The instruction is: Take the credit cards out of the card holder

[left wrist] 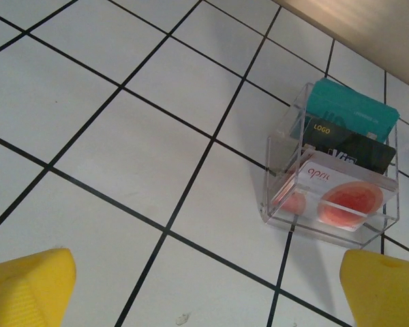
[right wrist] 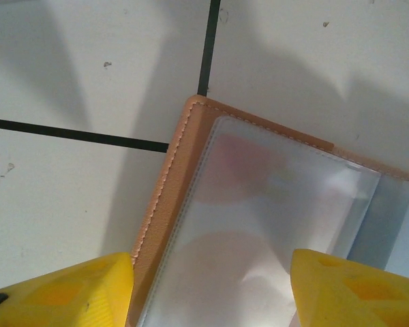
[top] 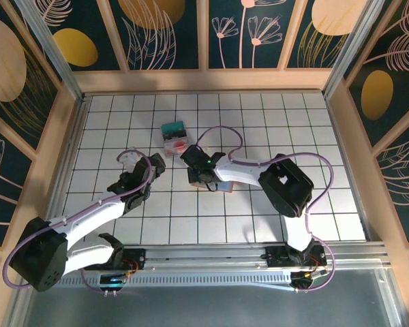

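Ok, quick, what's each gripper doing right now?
Left gripper: open, holding nothing.
Right gripper: jaws open over the card holder, gripping nothing.

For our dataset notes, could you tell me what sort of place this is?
Probably a robot test cell: a white gridded tabletop, leaf-patterned wall panels boxing it in, and a metal mounting rail at the near edge.

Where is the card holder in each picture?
Top view: the card holder is just right of the middle, tan, partly under the right gripper.
Right wrist view: lower right, its stitched tan corner and clear sleeve between the yellow fingers.
Shared landmark: the right gripper over it.
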You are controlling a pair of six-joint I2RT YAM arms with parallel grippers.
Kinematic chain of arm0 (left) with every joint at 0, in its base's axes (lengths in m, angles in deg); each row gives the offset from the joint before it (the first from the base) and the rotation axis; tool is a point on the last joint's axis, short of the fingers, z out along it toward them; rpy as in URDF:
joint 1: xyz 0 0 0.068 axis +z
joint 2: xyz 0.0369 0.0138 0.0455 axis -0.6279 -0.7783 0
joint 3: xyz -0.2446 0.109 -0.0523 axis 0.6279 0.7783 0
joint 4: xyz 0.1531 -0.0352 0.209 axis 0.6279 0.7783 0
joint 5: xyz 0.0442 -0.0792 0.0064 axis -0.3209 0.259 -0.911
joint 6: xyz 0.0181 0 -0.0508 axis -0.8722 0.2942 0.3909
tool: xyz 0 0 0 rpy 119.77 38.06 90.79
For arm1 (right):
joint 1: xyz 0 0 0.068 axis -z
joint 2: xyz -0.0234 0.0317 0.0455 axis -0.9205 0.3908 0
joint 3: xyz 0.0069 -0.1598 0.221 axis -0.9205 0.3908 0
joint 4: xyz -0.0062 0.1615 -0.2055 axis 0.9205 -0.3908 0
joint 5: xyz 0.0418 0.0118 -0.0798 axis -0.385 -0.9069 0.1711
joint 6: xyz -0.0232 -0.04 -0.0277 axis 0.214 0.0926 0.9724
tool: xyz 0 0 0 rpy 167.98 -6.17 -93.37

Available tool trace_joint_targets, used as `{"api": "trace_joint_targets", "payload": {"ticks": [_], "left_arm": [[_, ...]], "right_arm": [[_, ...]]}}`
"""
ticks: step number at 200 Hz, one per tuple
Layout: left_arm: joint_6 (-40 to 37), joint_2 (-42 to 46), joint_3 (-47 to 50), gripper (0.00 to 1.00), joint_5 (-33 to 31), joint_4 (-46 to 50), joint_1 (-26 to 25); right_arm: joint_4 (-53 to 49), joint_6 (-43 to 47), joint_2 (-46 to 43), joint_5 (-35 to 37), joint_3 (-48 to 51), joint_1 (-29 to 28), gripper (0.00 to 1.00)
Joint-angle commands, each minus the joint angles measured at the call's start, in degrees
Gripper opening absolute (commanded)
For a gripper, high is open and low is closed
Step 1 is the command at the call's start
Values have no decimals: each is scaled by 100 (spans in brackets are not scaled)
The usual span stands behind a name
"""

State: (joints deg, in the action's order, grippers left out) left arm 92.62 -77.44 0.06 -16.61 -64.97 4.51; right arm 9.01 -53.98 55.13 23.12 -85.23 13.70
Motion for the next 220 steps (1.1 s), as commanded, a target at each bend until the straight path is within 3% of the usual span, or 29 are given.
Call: {"api": "trace_joint_targets", "payload": {"ticks": [1, 69, 97, 151, 185, 220], "left_arm": [[107, -128, 56, 99, -2, -48, 29], [13, -229, -52, 99, 9, -86, 36], [3, -210, -68, 99, 2, -86, 29], [-169, -127, -129, 99, 137, -83, 30], [-288, -10, -156, 99, 284, -125, 33], [-329, 45, -134, 99, 392, -261, 28]], "right_arm": [[-14, 53, 75, 105, -32, 47, 63], [-7, 192, 216, 21, 312, 54, 62], [82, 275, 146, -107, 518, 58, 55], [950, 833, -545, -1115, 1190, 54, 36], [1301, 1316, -972, -1791, 1480, 48, 34], [944, 1387, -1066, -1319, 1442, 48, 36]]}}
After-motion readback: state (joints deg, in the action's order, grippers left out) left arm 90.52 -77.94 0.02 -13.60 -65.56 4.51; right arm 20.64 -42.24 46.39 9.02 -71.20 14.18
